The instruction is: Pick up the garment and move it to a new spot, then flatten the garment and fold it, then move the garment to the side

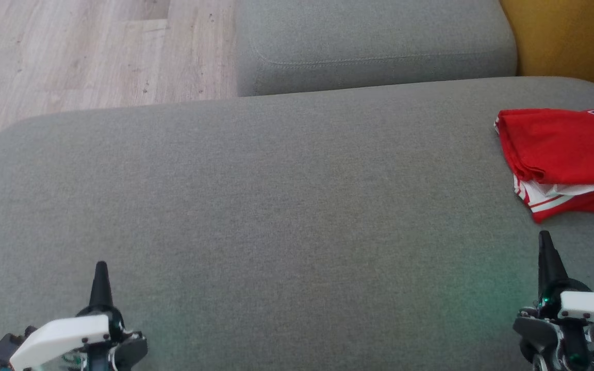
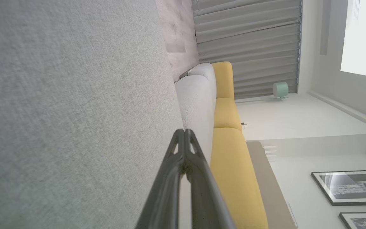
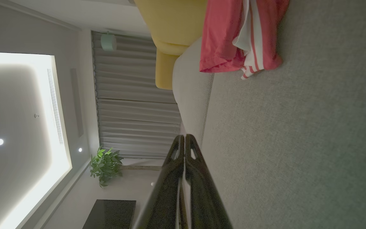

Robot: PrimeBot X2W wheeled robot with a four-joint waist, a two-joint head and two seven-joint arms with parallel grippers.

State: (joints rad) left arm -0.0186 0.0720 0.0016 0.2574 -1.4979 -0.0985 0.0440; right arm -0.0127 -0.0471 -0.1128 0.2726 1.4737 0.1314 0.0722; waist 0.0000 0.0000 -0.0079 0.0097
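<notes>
Head view, single moment noted: the red garment (image 1: 560, 149) lay folded into a compact bundle at the right-hand edge of the large grey seat cushion (image 1: 276, 216), partly cut off by the frame. Its top layer was plain red. A white layer with red stripes poked out along the near edge, and dark lettering outlined in white showed at the far right corner. The garment rested on the cushion, and neither gripper touched it. Left gripper (image 1: 101, 267) stood low at the left over bare cushion, fingers pressed together into one dark point, holding nothing. Right gripper (image 1: 545, 238) stood low at the right, likewise closed and empty, its tip near the garment's near edge but apart from it. A faint green glow fell on the fabric beside each wrist. Beyond the big cushion sat a second grey cushion (image 1: 369, 46), with pale wood floor (image 1: 70, 56) to its left and yellow upholstery (image 1: 565, 36) to its right. Left wrist view confirmed the two fingers meeting at the tips, with grey fabric alongside, the yellow upholstery past it, a grey curtain (image 2: 249, 47) and framed pictures (image 2: 351, 187) on a white wall. Right wrist view showed that gripper's fingertips also touching, the garment ahead on the cushion with its striped layer towards the camera, and a potted plant (image 3: 105, 165) by the curtain.
</notes>
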